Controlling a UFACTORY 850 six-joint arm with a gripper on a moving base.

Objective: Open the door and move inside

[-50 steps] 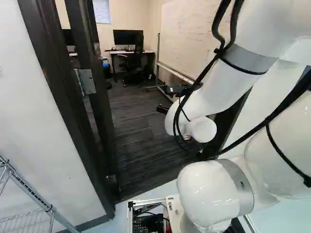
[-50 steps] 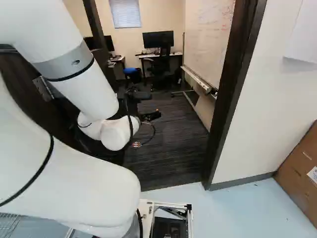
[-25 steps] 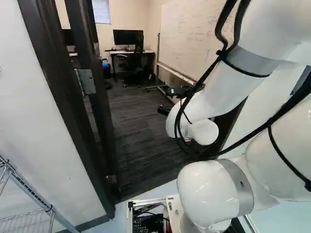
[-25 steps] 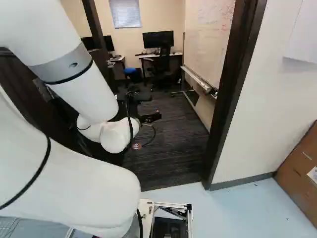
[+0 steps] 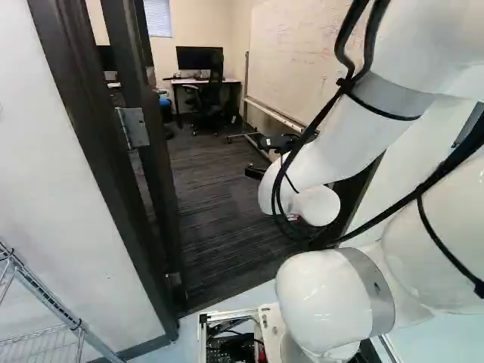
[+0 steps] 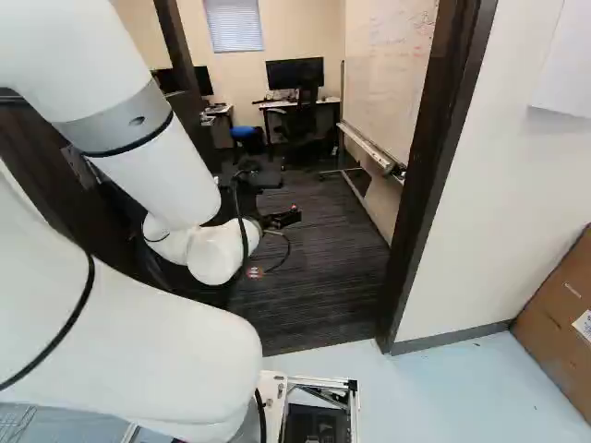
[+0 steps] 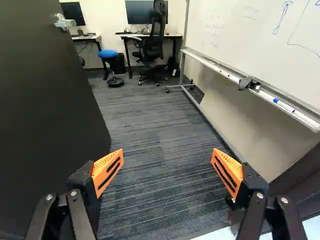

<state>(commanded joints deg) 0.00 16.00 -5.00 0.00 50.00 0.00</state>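
The dark door (image 7: 47,120) stands open into the room, filling the space beside my gripper's one finger; its lever handle (image 7: 65,22) shows near the far edge. In the left base view the door's hinge side (image 5: 155,151) is next to the dark frame (image 5: 91,128). My gripper (image 6: 280,220) reaches through the doorway, partly hidden by the arm in the right base view. In the wrist view the gripper (image 7: 167,172) is open, its orange pads wide apart with only carpet visible between them. No finger touches the door.
The other door post (image 6: 434,166) rises right of the arm in the right base view. Beyond it, a wheeled whiteboard (image 7: 250,45) lines one side. A desk (image 7: 172,36), a black chair (image 7: 152,45) and a blue stool (image 7: 108,53) stand deeper inside. A wire rack (image 5: 45,295) flanks the base.
The arm has shifted slightly against its lowest joint, its upper links tilting a little; the gripper has barely moved. Door, frame and base stand as before.
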